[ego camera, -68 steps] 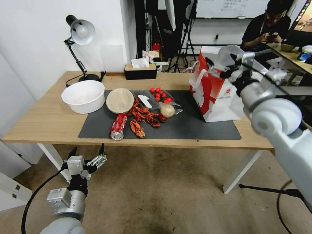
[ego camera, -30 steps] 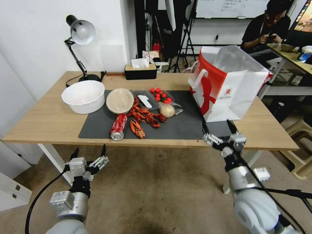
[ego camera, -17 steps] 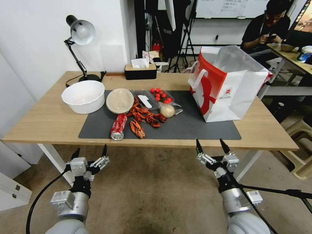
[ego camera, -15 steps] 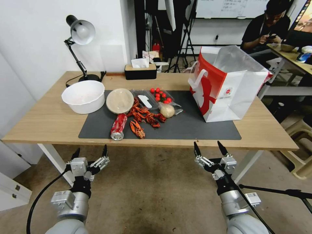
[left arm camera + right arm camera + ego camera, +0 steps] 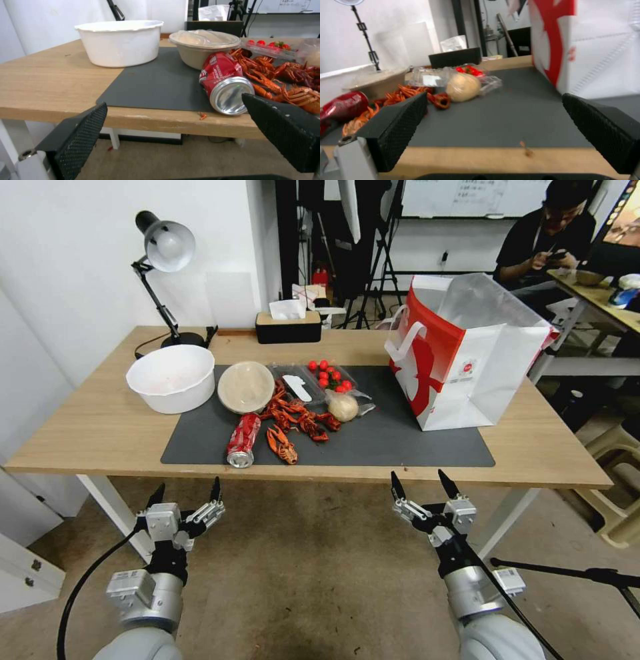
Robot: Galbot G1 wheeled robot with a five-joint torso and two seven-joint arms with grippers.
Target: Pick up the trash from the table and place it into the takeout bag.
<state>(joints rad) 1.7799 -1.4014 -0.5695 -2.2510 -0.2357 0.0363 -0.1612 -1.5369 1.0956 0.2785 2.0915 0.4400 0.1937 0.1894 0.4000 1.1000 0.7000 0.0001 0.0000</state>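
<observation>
Presently: table (image 5: pixel 100 427) mat holds can (image 5: pixel 243 439), bowl (image 5: pixel 245 386) and wrapped ball (image 5: pixel 343 407) left of bag (image 5: pixel 467 367); left gripper (image 5: pixel 185 493) and right gripper (image 5: pixel 420 488) below near edge, jaws spread, empty.

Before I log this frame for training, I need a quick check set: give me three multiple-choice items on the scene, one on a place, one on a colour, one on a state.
1. Where does the red soda can lie?
A. on the dark grey mat
B. inside the white tub
C. on the floor

2. What colour are the sides of the takeout bag?
A. blue
B. red
C. green

3. How do the left gripper and right gripper stand?
A. both open and empty
B. both shut on trash
C. one holds the bag

Answers: 1 A, the can lies on its side near the mat's front edge. 2 B, the bag's side panel is red. 3 A, both hang below the table edge with fingers spread, holding nothing.
</observation>
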